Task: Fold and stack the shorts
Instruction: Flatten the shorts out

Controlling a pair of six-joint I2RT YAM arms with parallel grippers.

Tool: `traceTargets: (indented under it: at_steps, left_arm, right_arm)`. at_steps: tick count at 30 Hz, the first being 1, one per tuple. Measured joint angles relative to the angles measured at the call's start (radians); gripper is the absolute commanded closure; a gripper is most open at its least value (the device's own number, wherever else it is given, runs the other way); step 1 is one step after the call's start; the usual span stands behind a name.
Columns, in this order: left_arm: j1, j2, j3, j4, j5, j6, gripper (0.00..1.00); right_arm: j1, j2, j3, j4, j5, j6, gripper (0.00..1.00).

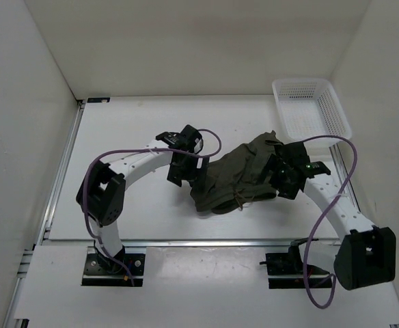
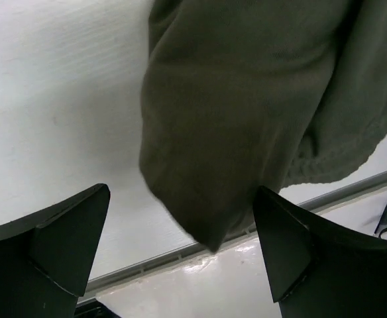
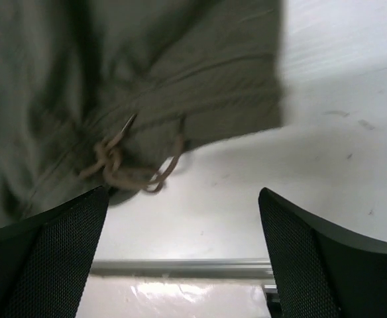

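Observation:
The dark olive shorts (image 1: 237,174) lie crumpled in a heap at the middle of the table, between my two grippers. My left gripper (image 1: 188,174) is at the heap's left edge. In the left wrist view it (image 2: 181,192) stands wide open, and a fold of the shorts (image 2: 246,112) reaches down between its fingers without being pinched. My right gripper (image 1: 281,176) is at the heap's right edge. In the right wrist view it (image 3: 183,193) is wide open over bare table, just short of the shorts (image 3: 147,79) and the knotted tan drawstring (image 3: 130,171).
A white mesh basket (image 1: 313,109) stands at the back right corner of the table. A metal rail (image 1: 186,240) runs along the table's near edge. White walls close in the left, back and right sides.

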Motion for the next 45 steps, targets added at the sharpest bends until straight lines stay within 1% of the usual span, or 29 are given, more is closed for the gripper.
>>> traceTargets:
  at_steps: [2, 4, 5, 6, 7, 8, 10, 11, 12, 13, 14, 15, 17, 19, 22, 25, 27, 29, 33, 34, 35, 36, 37, 38, 40, 41, 42, 43, 45]
  left_arm:
    - [0.000, 0.027, -0.003, 0.003, 0.023, -0.001, 0.19]
    - [0.000, 0.037, -0.003, 0.017, 0.049, -0.005, 0.56]
    - [-0.001, 0.039, 0.000, 0.023, 0.058, 0.005, 0.82]
    - [-0.001, 0.041, 0.003, 0.027, 0.064, -0.003, 0.90]
    - [-0.001, 0.043, 0.007, 0.033, 0.069, 0.000, 0.90]
    - [-0.001, 0.044, 0.010, 0.038, 0.075, 0.002, 0.90]
    - [0.000, 0.045, 0.016, 0.040, 0.081, 0.003, 0.90]
    - [0.000, 0.045, 0.022, 0.041, 0.084, 0.003, 0.90]
    - [0.002, 0.044, 0.029, 0.042, 0.086, 0.003, 0.90]
    - [0.008, 0.044, 0.039, 0.042, 0.087, 0.003, 0.90]
    - [0.012, 0.043, 0.049, 0.041, 0.091, 0.003, 0.90]
    - [0.021, 0.040, 0.063, 0.037, 0.095, 0.003, 0.90]
    - [0.055, 0.027, 0.105, 0.014, 0.098, 0.007, 0.90]
    - [0.109, 0.017, 0.189, -0.035, 0.097, 0.016, 0.90]
    - [0.217, 0.012, 0.407, -0.121, 0.093, 0.034, 0.90]
    - [0.320, -0.026, 0.617, -0.155, 0.080, 0.044, 0.90]
    - [0.364, -0.100, 0.676, -0.154, 0.062, 0.047, 0.90]
    - [0.373, -0.206, 0.679, -0.163, 0.058, 0.047, 0.90]
    - [0.335, -0.390, 0.639, -0.155, 0.095, 0.032, 0.90]
    - [0.313, -0.430, 0.602, -0.141, 0.103, 0.021, 0.88]
    - [0.283, -0.470, 0.548, -0.124, 0.116, 0.006, 0.58]
    - [0.261, -0.485, 0.512, -0.112, 0.127, 0.002, 0.45]
    - [0.226, -0.499, 0.453, -0.084, 0.130, -0.014, 0.35]
    - [0.200, -0.497, 0.405, -0.076, 0.138, -0.029, 0.32]
    - [0.164, -0.441, 0.338, -0.075, 0.147, -0.047, 0.29]
    - [0.156, -0.401, 0.325, -0.078, 0.145, -0.054, 0.29]
    - [0.152, -0.345, 0.315, -0.082, 0.136, -0.058, 0.29]
    - [0.151, -0.289, 0.306, -0.089, 0.120, -0.061, 0.29]
    - [0.160, -0.207, 0.275, -0.098, 0.092, -0.066, 0.29]
  right_arm:
    - [-0.068, 0.043, -0.008, 0.029, -0.008, -0.008, 0.07]
    - [-0.117, 0.100, -0.008, 0.066, -0.013, -0.016, 0.10]
    - [-0.134, 0.137, -0.007, 0.085, -0.014, -0.021, 0.13]
    - [-0.142, 0.176, -0.005, 0.104, -0.014, -0.024, 0.15]
    - [-0.148, 0.217, -0.003, 0.122, -0.015, -0.027, 0.17]
    - [-0.150, 0.259, 0.000, 0.139, -0.018, -0.030, 0.27]
    - [-0.151, 0.337, 0.011, 0.166, -0.030, -0.043, 0.41]
    - [-0.151, 0.376, 0.022, 0.177, -0.038, -0.046, 0.66]
    - [-0.148, 0.409, 0.033, 0.186, -0.043, -0.054, 0.80]
    - [-0.145, 0.432, 0.047, 0.188, -0.051, -0.053, 0.91]
    - [-0.143, 0.444, 0.064, 0.185, -0.058, -0.053, 0.98]
    - [-0.137, 0.448, 0.085, 0.184, -0.064, -0.052, 1.00]
    - [-0.118, 0.447, 0.150, 0.172, -0.074, -0.051, 1.00]
    - [-0.095, 0.448, 0.275, 0.138, -0.095, -0.060, 1.00]
    - [-0.062, 0.478, 0.592, 0.076, -0.132, -0.081, 1.00]
    - [-0.034, 0.526, 0.949, 0.079, -0.154, -0.103, 1.00]
    - [-0.024, 0.525, 1.108, 0.082, -0.174, -0.111, 1.00]
    - [-0.022, 0.495, 1.185, 0.088, -0.190, -0.117, 1.00]
    - [-0.044, 0.430, 1.190, 0.061, -0.201, -0.123, 1.00]
    - [-0.061, 0.428, 1.186, 0.051, -0.213, -0.124, 1.00]
    - [-0.080, 0.438, 1.185, 0.043, -0.225, -0.122, 0.97]
    - [-0.095, 0.453, 1.186, 0.040, -0.236, -0.122, 0.85]
    - [-0.112, 0.480, 1.191, 0.037, -0.237, -0.127, 0.62]
    - [-0.126, 0.526, 1.207, 0.027, -0.237, -0.129, 0.32]
    - [-0.154, 0.660, 1.314, -0.035, -0.233, -0.150, 0.21]
    - [-0.163, 0.746, 1.389, -0.075, -0.233, -0.161, 0.18]
    - [-0.171, 0.816, 1.431, -0.090, -0.224, -0.171, 0.18]
    - [-0.175, 0.852, 1.425, -0.096, -0.211, -0.180, 0.16]
    - [-0.175, 0.841, 1.250, -0.098, -0.178, -0.186, 0.15]
